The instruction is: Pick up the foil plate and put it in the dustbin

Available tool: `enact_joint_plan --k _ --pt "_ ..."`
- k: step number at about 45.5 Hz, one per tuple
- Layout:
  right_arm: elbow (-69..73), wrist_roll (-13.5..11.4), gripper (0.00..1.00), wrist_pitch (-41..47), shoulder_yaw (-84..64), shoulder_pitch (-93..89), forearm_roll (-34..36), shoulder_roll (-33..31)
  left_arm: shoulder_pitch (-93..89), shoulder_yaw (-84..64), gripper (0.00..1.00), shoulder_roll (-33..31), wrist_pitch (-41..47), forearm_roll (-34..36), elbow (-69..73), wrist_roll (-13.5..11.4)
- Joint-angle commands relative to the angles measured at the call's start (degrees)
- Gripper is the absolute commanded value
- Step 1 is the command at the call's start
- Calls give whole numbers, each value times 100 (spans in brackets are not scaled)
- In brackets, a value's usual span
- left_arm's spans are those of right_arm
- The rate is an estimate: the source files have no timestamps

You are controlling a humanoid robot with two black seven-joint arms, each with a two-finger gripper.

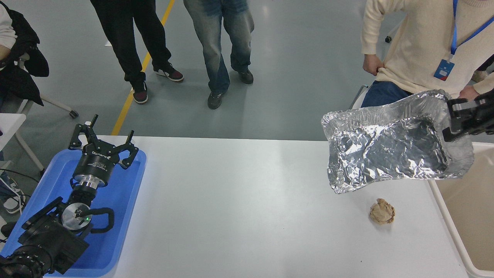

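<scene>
The foil plate (389, 148) is a shiny crinkled silver tray, held tilted in the air above the table's right end. My right gripper (452, 119) comes in from the right edge and is shut on the plate's right rim. The dustbin (447, 210), beige with a pale rim, stands at the right edge, just right of and below the plate; only its left part shows. My left gripper (104, 143) is parked at the lower left over a blue tray, fingers open and empty.
A crumpled brown paper ball (382, 211) lies on the white table (239, 200) below the plate. The blue tray (115, 216) sits at the left. A person in a cream sweater (417, 46) sits at the far right; two people stand beyond the table.
</scene>
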Motion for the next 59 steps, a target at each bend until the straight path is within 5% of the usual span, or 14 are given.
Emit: enact_joint_plan --k 1,31,47,59 --pt "-193 0 0 3 -647 40 -2 -52 2 0 100 0 0 0 -5 0" --pt "-1335 0 0 3 -2651 277 7 -1466 2 0 100 9 0 0 -5 0" --pt "-2311 0 0 -14 -2459 -1058 95 -2293 2 0 100 9 9 0 4 -9" --pt "-2794 -9 0 -1182 -1203 -3140 789 -2504 11 0 100 9 9 0 4 -9"
